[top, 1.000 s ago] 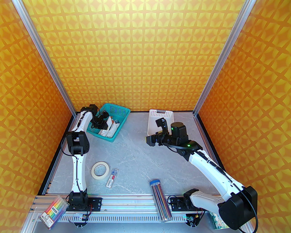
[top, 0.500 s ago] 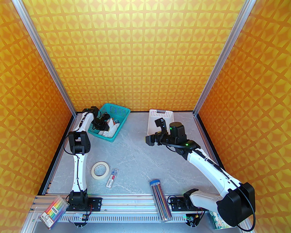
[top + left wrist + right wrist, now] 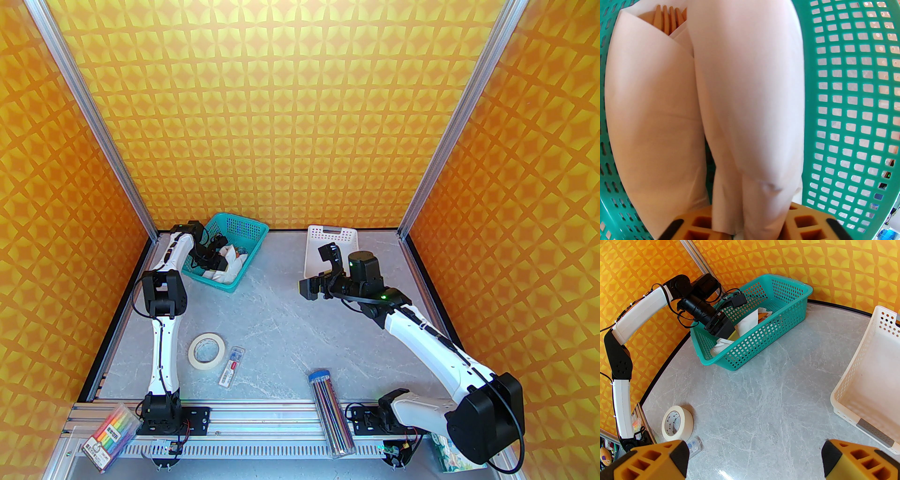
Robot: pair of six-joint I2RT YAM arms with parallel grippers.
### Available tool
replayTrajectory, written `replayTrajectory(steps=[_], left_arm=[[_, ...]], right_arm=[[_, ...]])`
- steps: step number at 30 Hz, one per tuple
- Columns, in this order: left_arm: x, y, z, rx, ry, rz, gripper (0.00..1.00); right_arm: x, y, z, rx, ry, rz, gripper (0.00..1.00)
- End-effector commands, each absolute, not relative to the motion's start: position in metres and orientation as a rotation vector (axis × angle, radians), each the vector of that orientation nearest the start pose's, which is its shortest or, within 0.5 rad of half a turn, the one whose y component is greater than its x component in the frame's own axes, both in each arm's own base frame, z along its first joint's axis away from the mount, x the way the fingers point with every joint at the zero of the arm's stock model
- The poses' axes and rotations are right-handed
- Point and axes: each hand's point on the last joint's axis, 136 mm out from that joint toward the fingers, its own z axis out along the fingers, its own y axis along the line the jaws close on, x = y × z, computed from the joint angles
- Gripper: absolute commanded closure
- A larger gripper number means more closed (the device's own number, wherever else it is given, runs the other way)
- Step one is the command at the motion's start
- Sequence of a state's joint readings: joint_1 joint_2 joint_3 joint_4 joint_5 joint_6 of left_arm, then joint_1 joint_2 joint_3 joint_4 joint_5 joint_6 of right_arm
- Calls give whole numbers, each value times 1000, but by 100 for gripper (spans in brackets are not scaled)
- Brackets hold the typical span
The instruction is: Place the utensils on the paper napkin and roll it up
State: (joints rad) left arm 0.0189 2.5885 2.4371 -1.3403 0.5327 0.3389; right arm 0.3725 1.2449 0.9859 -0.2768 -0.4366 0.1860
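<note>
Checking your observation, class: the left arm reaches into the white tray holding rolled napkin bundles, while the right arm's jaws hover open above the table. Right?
No. The left gripper reaches into the teal basket, not the white tray; the right wrist view shows it. The rolled napkin bundles lie there, and the right gripper hovers, jaws open.

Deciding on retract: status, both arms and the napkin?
Left fingers flank napkin roll inside teal basket, grip unclear. Right fingers open, empty, over table. Second roll alongside.
</note>
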Motion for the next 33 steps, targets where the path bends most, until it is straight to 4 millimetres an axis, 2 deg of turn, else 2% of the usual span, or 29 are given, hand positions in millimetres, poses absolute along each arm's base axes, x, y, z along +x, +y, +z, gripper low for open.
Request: replayTrajectory(steps=[1, 12, 25, 33], left_arm=[[515, -76, 49, 486, 2834, -784, 62], [520, -67, 83, 487, 2771, -738, 52], [522, -56, 117, 483, 2710, -688, 45], [523, -54, 161, 497, 2620, -638, 43]], right_arm=[[337, 209, 242, -450, 2092, 806, 1], [337, 210, 241, -445, 2093, 816, 2], [337, 208, 241, -436, 2097, 803, 2], [339, 196, 249, -413, 2106, 713, 1]])
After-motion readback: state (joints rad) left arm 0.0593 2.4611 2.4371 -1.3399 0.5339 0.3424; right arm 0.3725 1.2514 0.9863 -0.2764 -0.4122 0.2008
